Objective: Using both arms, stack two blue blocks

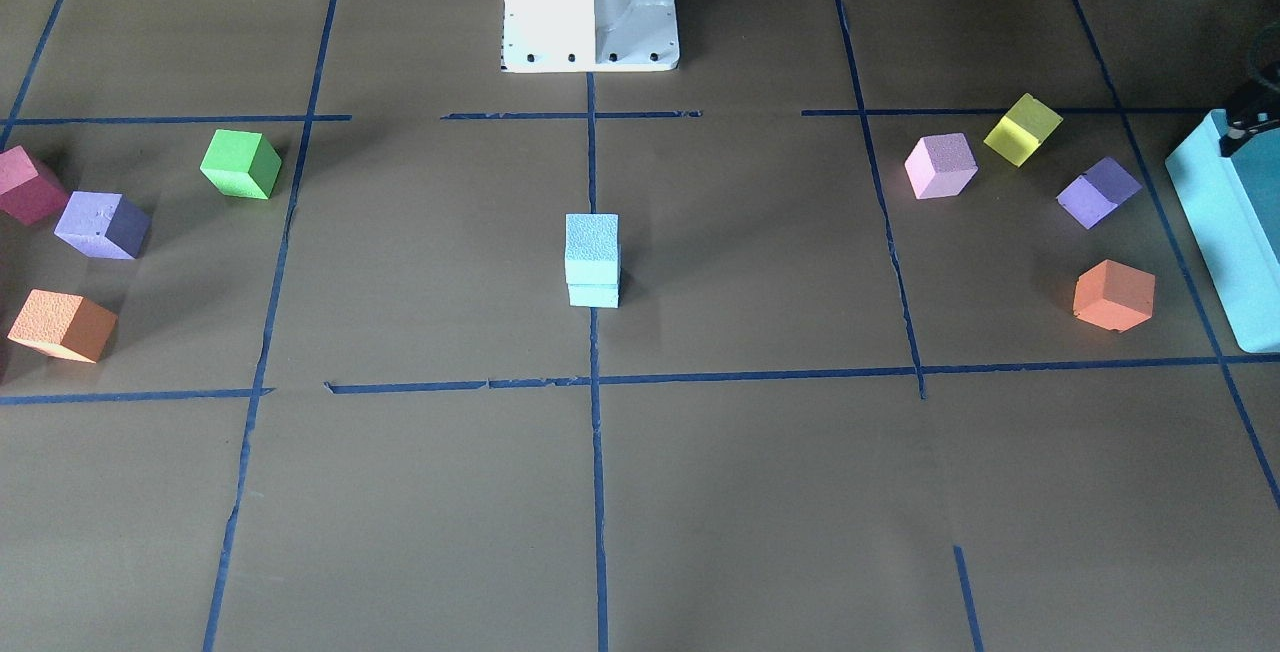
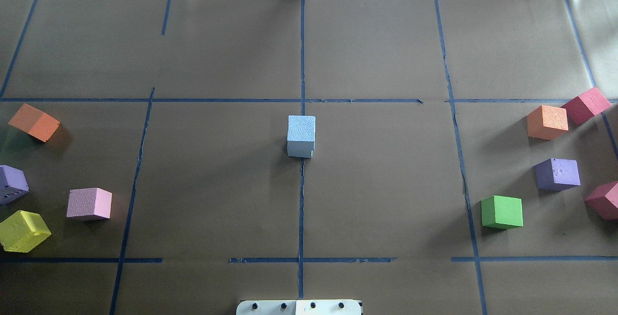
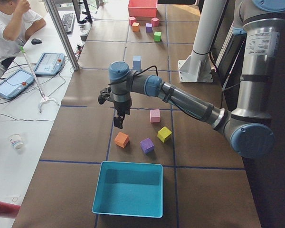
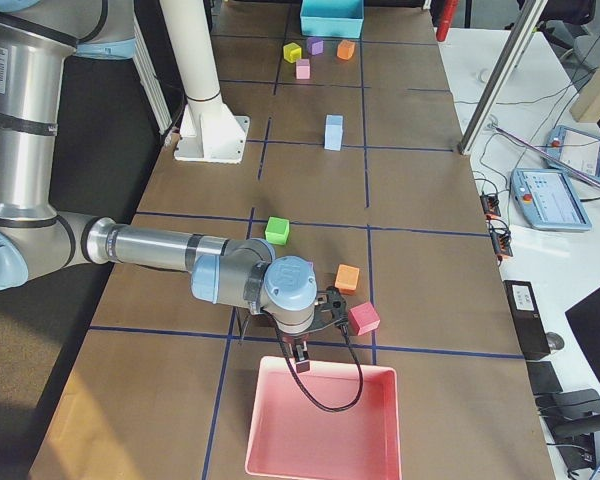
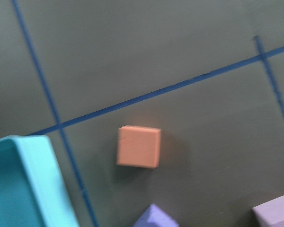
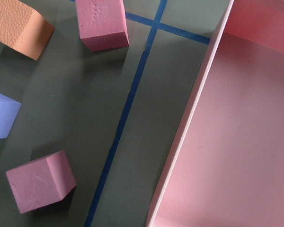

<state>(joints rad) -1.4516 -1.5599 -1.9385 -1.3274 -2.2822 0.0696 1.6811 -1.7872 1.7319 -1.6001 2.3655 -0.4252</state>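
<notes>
The two blue blocks stand stacked in the middle of the table, the upper one [image 1: 591, 237] on the lower one [image 1: 594, 294], the lower one slightly offset. The stack also shows in the overhead view [image 2: 301, 129] and both side views [image 3: 137, 62] [image 4: 333, 132]. No gripper touches it. My left gripper [image 3: 118, 123] hangs above the table near an orange cube [image 3: 121, 139], far from the stack; it is open. My right gripper [image 4: 298, 355] hangs at the rim of the pink tray [image 4: 320, 430]; I cannot tell its state.
Several coloured cubes lie at both table ends: a green cube [image 2: 502, 212], a purple cube [image 2: 557, 174] and a pink cube [image 2: 90, 204] among them. A teal box [image 3: 128, 188] stands at my left end. The white pedestal base [image 1: 590, 2] is at the table's edge.
</notes>
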